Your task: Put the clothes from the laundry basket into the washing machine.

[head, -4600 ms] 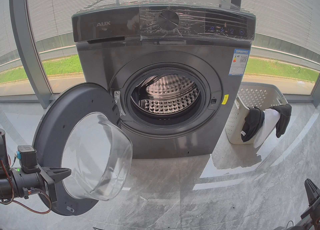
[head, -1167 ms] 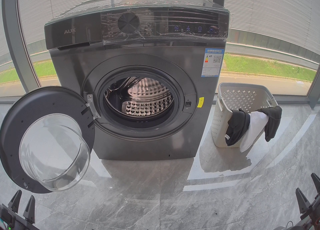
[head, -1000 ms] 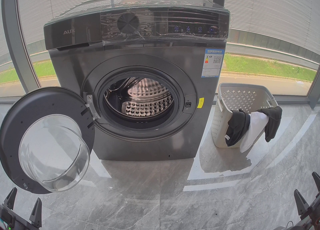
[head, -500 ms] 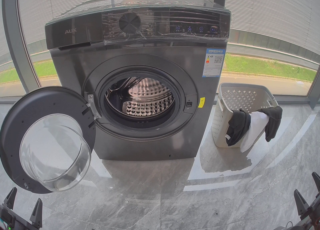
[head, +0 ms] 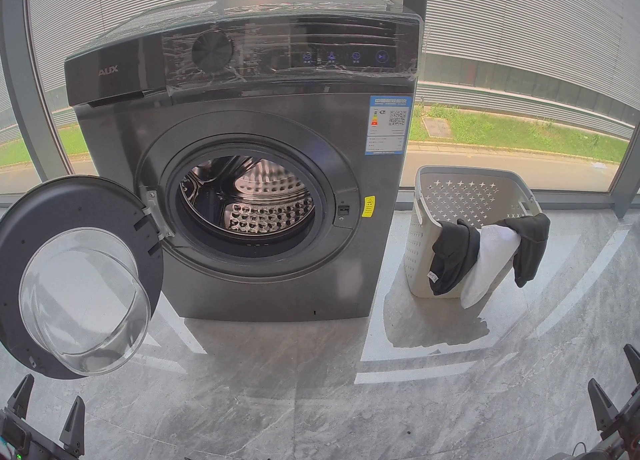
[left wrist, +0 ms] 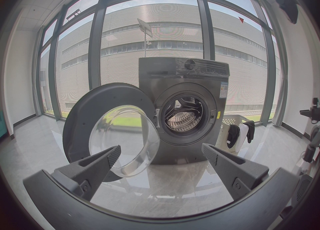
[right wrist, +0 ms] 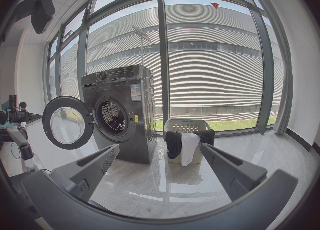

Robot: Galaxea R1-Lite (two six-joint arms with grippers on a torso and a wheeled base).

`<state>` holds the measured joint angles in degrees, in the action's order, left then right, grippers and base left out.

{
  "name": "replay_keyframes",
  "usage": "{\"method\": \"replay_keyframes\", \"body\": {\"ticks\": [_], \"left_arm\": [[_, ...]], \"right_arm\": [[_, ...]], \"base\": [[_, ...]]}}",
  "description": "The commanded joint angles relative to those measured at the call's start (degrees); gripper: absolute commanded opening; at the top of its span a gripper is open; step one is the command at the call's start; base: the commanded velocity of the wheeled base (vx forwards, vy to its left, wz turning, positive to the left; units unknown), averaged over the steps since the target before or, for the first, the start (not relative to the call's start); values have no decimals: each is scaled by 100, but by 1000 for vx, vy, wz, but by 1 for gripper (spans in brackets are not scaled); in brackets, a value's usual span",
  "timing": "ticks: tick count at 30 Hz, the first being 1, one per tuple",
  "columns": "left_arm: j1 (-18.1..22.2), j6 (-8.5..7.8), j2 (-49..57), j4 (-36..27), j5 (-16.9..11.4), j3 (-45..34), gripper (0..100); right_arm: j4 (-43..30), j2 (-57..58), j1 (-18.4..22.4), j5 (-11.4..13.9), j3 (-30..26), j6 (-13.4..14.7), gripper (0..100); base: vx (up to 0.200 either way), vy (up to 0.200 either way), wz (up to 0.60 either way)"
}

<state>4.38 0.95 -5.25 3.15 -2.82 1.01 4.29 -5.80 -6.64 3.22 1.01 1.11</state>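
Where floor meets window wall, washing machine stands, drum mouth facing robot, door swung wide to left. Just right of machine, laundry basket on floor. Over its near rim, clothes draped: white piece between two black pieces, long axes hanging down. Well back from both: left gripper, right gripper, jaws spread, holding nothing.

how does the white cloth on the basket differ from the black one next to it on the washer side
The white cloth is pale and hangs a little lower down the front of the laundry basket; the black garment is dark and ends slightly higher. The black garment shows a small light tag near its lower end; the white cloth shows none. The black garment lies nearer the washing machine than the white cloth. Both drape over the basket's front rim, hanging outside.
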Motion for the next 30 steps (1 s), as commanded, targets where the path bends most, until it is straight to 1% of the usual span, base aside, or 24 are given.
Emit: {"method": "replay_keyframes", "body": {"ticks": [1, 30], "left_arm": [[2, 2, -11, 2, 0, -101, 100], [2, 2, -20, 2, -8, -101, 100]], "right_arm": [[2, -9, -4, 3, -101, 30, 100], [-7, -9, -4, 3, -101, 56, 100]], "base": [[0, -200, 0], [0, -200, 0]]}}
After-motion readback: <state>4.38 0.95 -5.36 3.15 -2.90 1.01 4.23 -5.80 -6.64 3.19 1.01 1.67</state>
